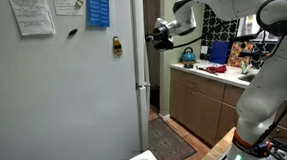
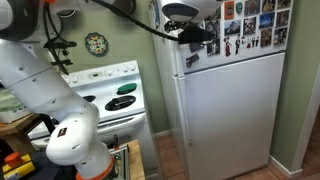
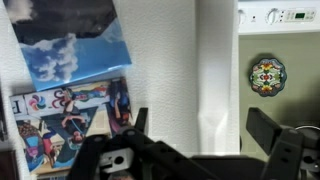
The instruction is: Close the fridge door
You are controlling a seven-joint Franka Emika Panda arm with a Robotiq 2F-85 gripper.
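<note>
Well, I see the fridge door (image 1: 139,40) edge-on, seemingly flush with the fridge (image 1: 65,105). My gripper (image 1: 161,35) hangs just beside it, jaws spread and empty. Little remains, I judge.

In an exterior view the arm (image 1: 241,2) reaches level toward nine o'clock, its black gripper (image 1: 161,35) with fingers (image 3: 268,132) spread wide apart.
</note>
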